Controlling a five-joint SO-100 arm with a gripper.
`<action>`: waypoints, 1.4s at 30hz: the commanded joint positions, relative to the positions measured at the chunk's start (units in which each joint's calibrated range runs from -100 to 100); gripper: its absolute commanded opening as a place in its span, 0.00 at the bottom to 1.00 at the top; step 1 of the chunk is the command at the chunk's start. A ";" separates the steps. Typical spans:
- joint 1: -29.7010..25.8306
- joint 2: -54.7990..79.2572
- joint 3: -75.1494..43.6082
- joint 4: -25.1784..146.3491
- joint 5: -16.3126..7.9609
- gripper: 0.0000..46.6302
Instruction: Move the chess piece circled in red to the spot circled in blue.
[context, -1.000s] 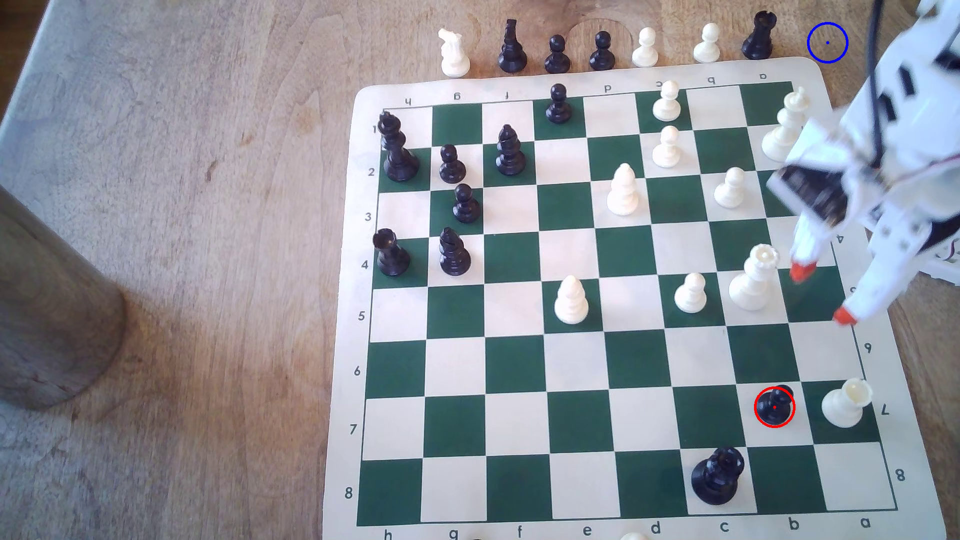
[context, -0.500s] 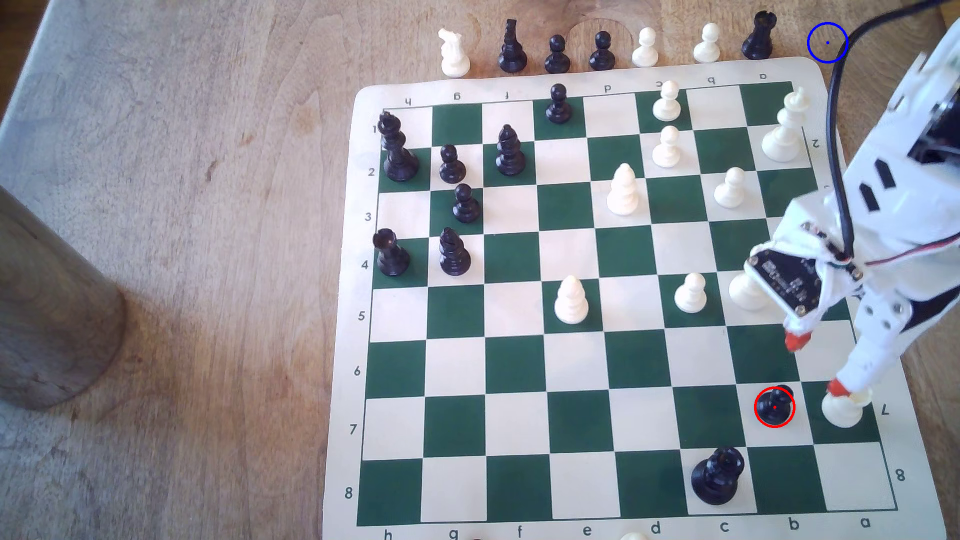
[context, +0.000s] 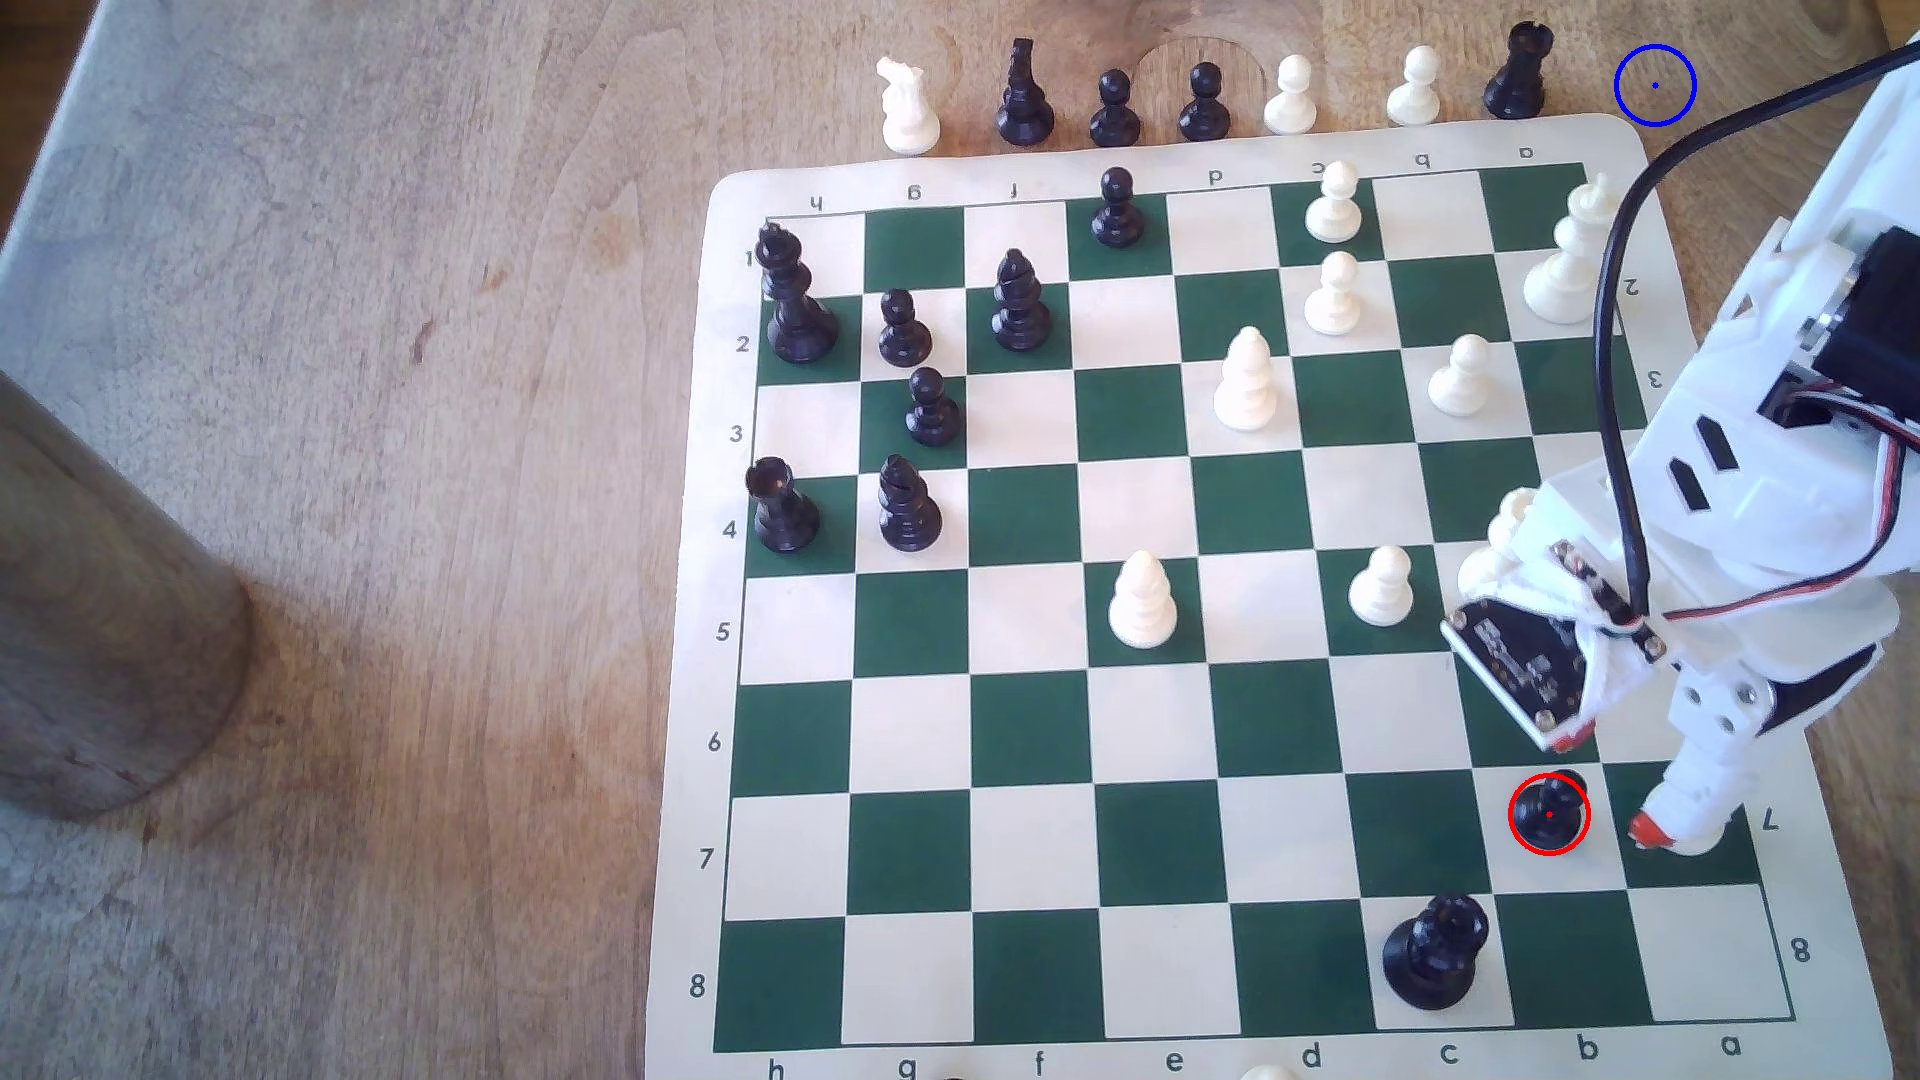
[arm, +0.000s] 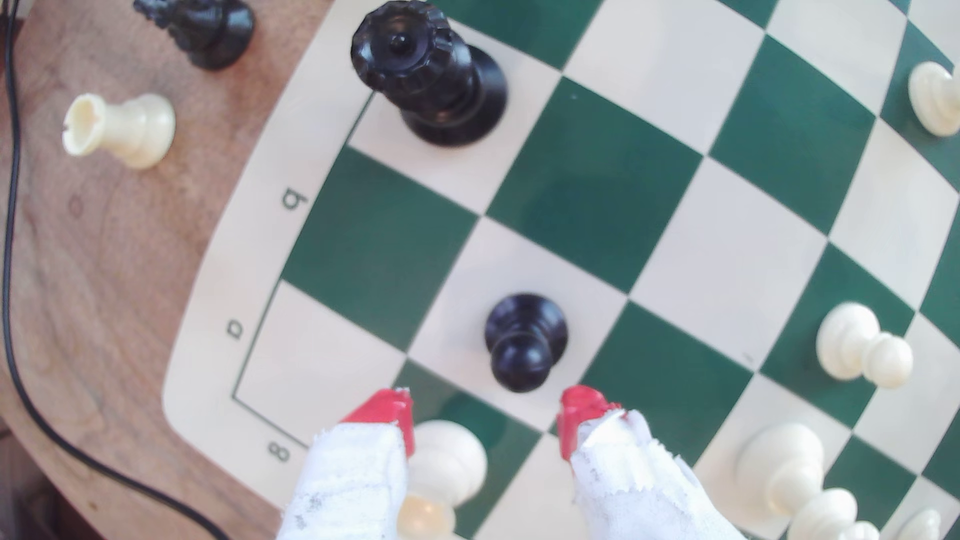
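Small glossy black pawn (context: 1549, 813) stands upright on white square b7, inside the red ring. White gripper with 2 red fingertips (arm: 485, 415) spread apart, empty, just short of the pawn (arm: 524, 340); 1 tip by the cream rook (arm: 449, 462).

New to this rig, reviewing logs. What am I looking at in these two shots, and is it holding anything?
A small white robot arm works over a green-and-cream chess mat on a wooden table. One picture is taken from a camera off the arm, looking down at the board. The other comes from a camera on the wrist, looking past the gripper and its two red-tipped fingers. Those fingers are spread apart and hold nothing. The black pawn ringed in red stands just beyond them on a cream square. A white rook stands beside one finger. The blue ring marks bare wood off the mat's corner.
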 joint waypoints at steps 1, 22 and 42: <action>-0.18 0.62 -0.75 -0.63 0.34 0.34; 1.38 9.45 -8.19 -2.67 0.00 0.30; -0.18 8.60 -8.91 -4.39 -0.49 0.21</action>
